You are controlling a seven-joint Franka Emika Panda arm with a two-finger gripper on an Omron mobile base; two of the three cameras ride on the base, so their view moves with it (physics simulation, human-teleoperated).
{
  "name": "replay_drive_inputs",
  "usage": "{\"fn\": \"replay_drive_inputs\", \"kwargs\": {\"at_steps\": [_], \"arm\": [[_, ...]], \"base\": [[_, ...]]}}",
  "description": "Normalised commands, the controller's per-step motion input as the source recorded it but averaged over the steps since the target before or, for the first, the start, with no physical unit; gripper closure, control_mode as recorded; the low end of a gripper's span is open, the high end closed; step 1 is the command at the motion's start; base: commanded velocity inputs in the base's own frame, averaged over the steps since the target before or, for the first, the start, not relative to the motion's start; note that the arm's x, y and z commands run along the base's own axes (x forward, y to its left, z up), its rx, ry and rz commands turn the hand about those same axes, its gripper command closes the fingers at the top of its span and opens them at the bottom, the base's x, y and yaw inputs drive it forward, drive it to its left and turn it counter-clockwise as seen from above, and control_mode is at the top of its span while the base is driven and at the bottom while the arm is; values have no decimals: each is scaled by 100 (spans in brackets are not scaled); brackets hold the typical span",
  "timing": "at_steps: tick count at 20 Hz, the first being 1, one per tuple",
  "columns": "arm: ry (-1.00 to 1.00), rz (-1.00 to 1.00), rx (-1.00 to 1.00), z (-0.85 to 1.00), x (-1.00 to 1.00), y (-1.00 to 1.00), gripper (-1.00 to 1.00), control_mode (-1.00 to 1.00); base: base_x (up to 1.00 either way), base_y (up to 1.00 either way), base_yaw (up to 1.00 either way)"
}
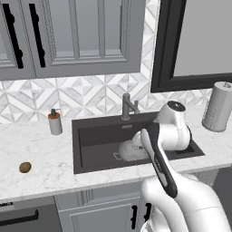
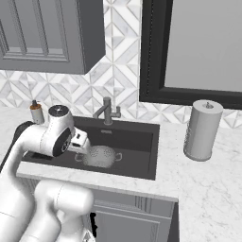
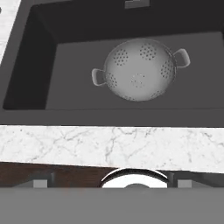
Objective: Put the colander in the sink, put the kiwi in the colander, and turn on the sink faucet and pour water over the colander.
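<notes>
The grey perforated colander (image 1: 129,150) (image 2: 101,156) (image 3: 139,70) rests on the floor of the dark sink (image 1: 99,136) (image 2: 137,137) (image 3: 74,57), with a loop handle on each side. My gripper (image 2: 79,142) (image 3: 111,180) hangs above the sink's front rim, back from the colander, open with nothing between its fingers. The small brown kiwi (image 1: 25,167) lies on the marble counter far to the left of the sink. Behind the basin stands the grey sink faucet (image 1: 128,106) (image 2: 107,111); no water shows.
A soap dispenser (image 1: 55,122) (image 2: 36,111) stands on the counter left of the sink. A paper towel roll (image 1: 217,106) (image 2: 203,130) stands to the right. Wall cabinets hang above the left counter, and a dark-framed window sits behind the right side.
</notes>
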Motion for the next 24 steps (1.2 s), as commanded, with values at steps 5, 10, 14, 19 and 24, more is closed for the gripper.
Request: {"fn": "replay_drive_inputs", "kwargs": {"at_steps": [5, 10, 14, 19, 24], "arm": [[-5, -7, -3, 34, 5, 100, -100, -100], [0, -7, 0, 30, 11, 100, -100, -100], [0, -13, 0, 18, 11, 98, -100, -100], [0, -9, 1, 16, 14, 92, -100, -100], [1, 0, 10, 13, 8, 83, -100, -100]], "base": [[0, 0, 0], [0, 0, 0], [0, 0, 0], [0, 0, 0], [0, 0, 0]]}}
